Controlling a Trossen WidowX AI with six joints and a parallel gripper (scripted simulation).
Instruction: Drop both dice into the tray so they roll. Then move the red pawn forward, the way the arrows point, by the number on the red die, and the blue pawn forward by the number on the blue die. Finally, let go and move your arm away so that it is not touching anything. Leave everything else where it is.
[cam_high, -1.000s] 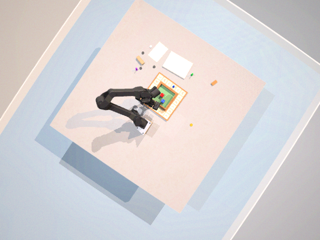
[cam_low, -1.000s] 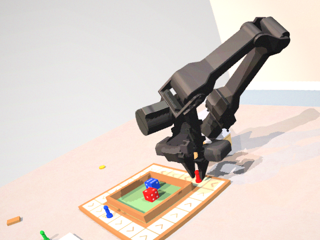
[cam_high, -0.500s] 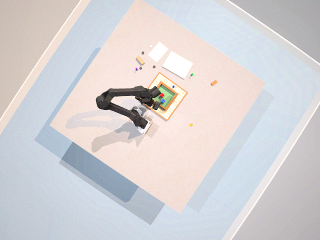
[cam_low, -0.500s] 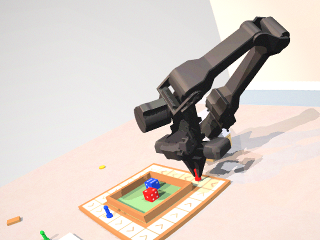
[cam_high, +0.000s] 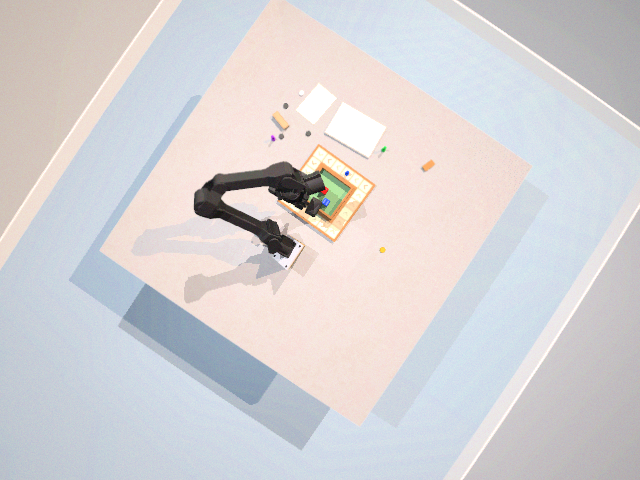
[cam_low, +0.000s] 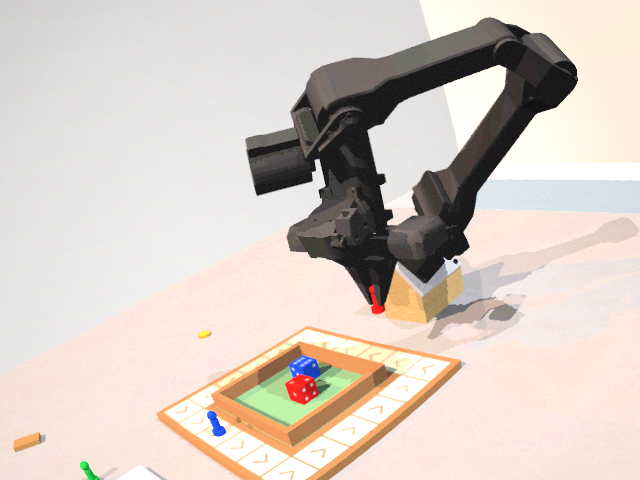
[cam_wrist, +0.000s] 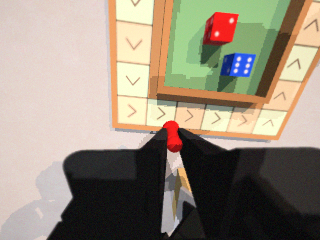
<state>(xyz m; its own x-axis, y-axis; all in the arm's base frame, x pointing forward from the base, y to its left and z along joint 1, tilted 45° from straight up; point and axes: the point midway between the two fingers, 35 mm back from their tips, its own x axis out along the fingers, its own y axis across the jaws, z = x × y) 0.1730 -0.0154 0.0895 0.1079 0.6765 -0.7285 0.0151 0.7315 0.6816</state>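
Gripper: the gripper (cam_wrist: 173, 136) is clenched on the red pawn (cam_wrist: 172, 135), its two dark fingers pinching the piece from either side; in the exterior view the pawn hangs between the fingertips, lifted above the board, with its round base below the tips.

Red pawn: seen from the wrist, its base pokes out at 12 o'clock from the fingertips, over the row of arrow squares along the near edge of the board (cam_wrist: 131, 111).

Red die: the red die (cam_low: 301, 389) lies in the green tray (cam_low: 258, 400), a two-pip face towards the wrist camera; the top face cannot be read for certain.

Blue die: the blue die (cam_low: 304, 366) lies in the same tray, just beside the red one, at about 4 o'clock from it in the wrist view, showing a six-pip face there.

Blue pawn: the blue pawn (cam_low: 215, 423) stands upright on an arrow square on the side of the board opposite the gripper, outside the tray wall.

Arm: the arm (cam_low: 413, 72) arches over from its wooden base block (cam_low: 426, 297) with the wrist pointing down.

Elsewhere: a green pawn (cam_low: 87, 469), an orange block (cam_low: 26, 441) and a yellow disc (cam_low: 204, 334) lie on the table, well apart from the board.
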